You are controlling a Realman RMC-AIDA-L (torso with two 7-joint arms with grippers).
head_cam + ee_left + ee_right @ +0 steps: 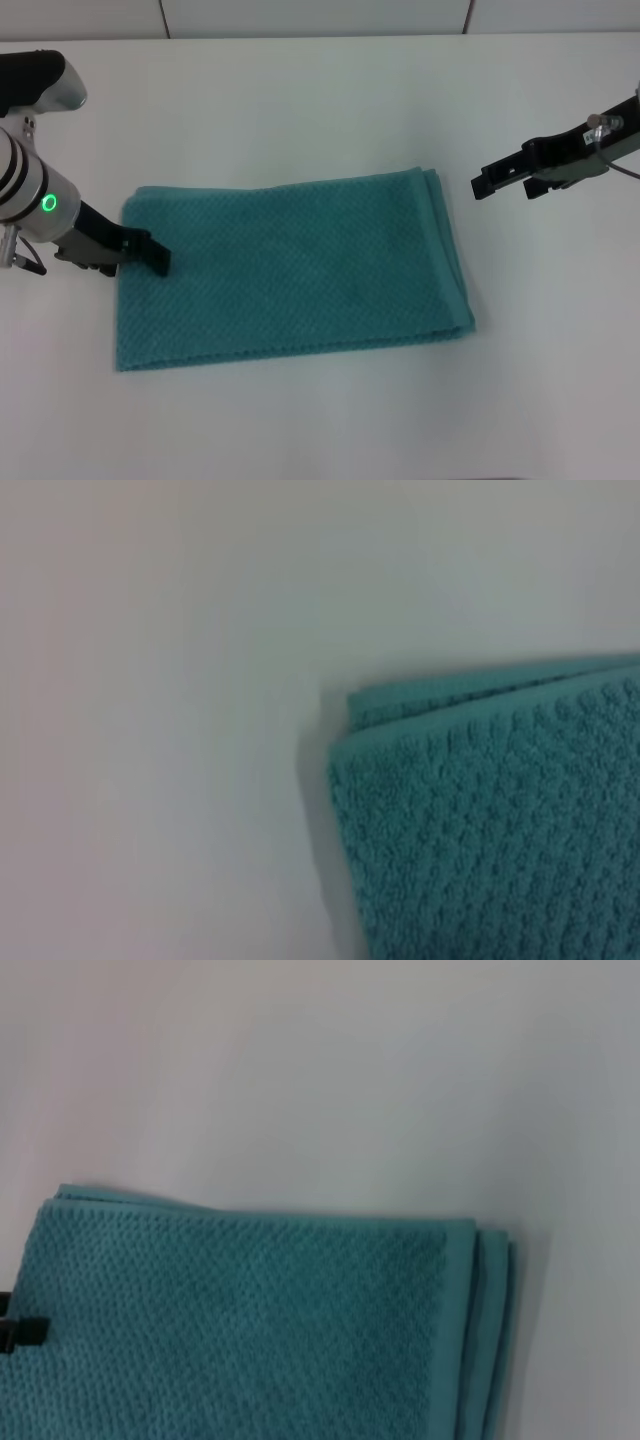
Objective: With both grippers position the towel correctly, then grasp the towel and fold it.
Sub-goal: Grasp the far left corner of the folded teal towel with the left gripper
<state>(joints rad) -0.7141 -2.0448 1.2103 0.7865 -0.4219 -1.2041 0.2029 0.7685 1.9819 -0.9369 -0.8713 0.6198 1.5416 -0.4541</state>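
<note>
On my head view, the towel (290, 270) lay flat on the white table (330, 100), roughly central and slightly rotated, with its long axis running from the robot's left to its right. It was already folded: layered edges were visible at its right end in the head view and at a corner in the right wrist view (300, 1330). The left wrist view showed another corner of the towel (490, 830) with one layer stacked over another. The left gripper (150, 255) sat at the towel's left short edge, with its black fingertips over the cloth near the far-left corner; I could not tell whether its fingers were parted or closed, or whether they were pinching any cloth. The green ring light (47, 204) on the left arm was lit. The right gripper (487, 183) was positioned off the towel, near its far-right corner and clear of the cloth; it held nothing, and I could not tell the width of its finger gap.
</note>
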